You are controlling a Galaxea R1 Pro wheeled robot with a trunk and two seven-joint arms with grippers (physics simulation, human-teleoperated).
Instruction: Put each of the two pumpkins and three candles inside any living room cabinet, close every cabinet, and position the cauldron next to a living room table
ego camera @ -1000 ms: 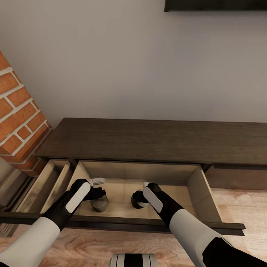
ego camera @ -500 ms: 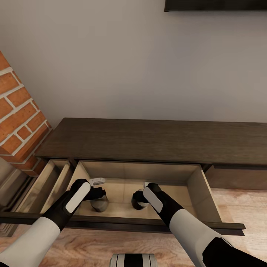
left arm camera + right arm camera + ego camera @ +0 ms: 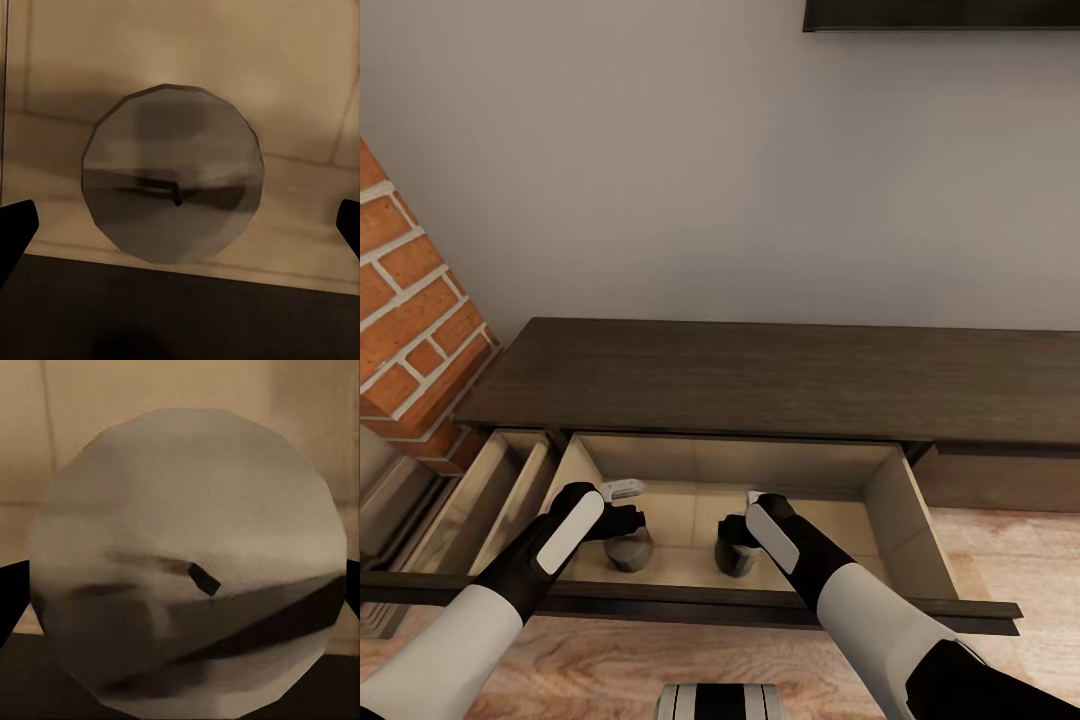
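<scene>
Candles (image 3: 628, 549) (image 3: 734, 555) stand apart in the drawer (image 3: 905, 520) beneath two spread grippers (image 3: 622, 517) (image 3: 732, 528).

2 arms (image 3: 860, 610): white sleeves, black wrists.

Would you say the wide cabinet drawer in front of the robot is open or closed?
Open. The drawer is pulled out from the cabinet, showing its tan floor with two candles: one at the left gripper, another at the right gripper.
</scene>
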